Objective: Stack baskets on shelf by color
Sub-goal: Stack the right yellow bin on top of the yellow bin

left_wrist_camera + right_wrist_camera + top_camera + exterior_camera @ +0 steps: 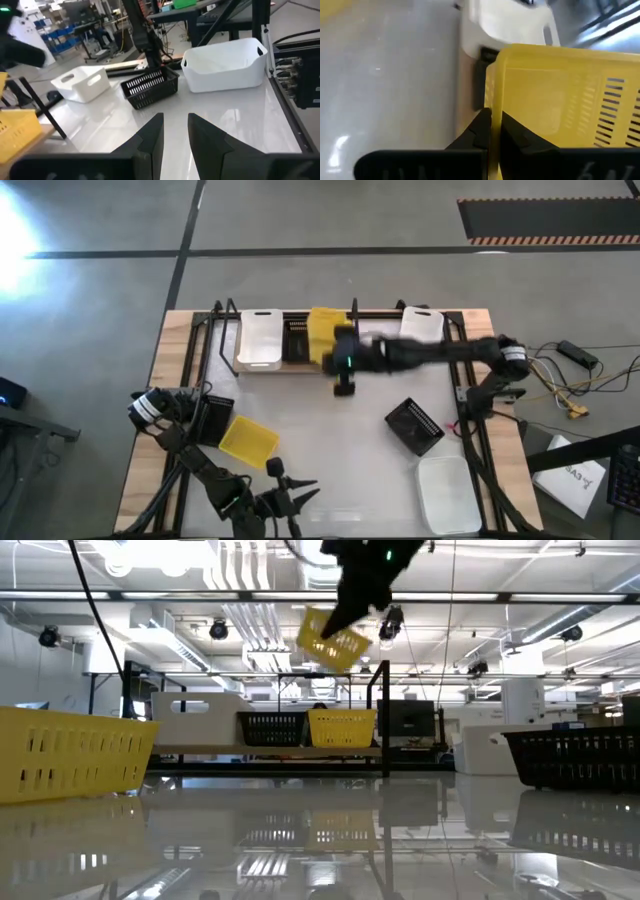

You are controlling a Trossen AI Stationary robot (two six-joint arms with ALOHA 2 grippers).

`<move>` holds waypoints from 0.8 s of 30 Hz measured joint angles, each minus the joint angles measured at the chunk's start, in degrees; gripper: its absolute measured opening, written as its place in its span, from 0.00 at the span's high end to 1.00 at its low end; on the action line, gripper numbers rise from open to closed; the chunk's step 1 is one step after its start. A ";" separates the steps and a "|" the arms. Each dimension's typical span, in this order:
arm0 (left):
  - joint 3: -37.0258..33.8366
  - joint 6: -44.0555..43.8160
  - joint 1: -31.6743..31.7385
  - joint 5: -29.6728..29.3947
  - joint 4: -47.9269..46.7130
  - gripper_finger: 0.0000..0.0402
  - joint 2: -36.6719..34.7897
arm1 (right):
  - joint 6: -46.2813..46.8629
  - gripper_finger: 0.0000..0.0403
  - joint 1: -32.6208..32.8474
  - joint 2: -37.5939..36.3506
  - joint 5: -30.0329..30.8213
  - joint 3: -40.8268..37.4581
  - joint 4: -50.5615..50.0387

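My right gripper (340, 352) is shut on a yellow basket (324, 332) and holds it tilted above the shelf (290, 367); the low view shows it high up (332, 640). On the shelf stand a white basket (258, 338), a black basket (297, 340) and another yellow basket (342, 727). My left gripper (290, 495) is open and empty near the table's near edge. A yellow basket (247, 438), a black basket (415, 425) and two white baskets (450, 495) rest on the table. My right gripper pinches one side wall of the yellow basket at its rim (497, 102), one finger (479, 131) outside the wall and one (517, 135) inside. The basket is lifted clear, tilted, above the shelf's baskets.
The shelf's black wire posts (383, 715) stand around the board. The black frame rails (200, 350) run along the table's left and right sides. Bare tabletop (330, 430) lies between the loose baskets.
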 joint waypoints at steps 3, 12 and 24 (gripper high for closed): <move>-0.38 -0.60 0.00 0.00 0.09 0.82 0.00 | -0.52 0.98 -7.03 1.94 -8.64 0.77 0.17; -0.34 -0.58 0.04 0.10 0.35 0.82 0.00 | -3.34 0.98 -12.36 6.81 -11.89 3.09 -2.54; -0.32 -0.56 0.04 0.22 0.39 0.82 0.02 | -0.56 0.98 -11.90 8.19 -11.90 3.29 -6.58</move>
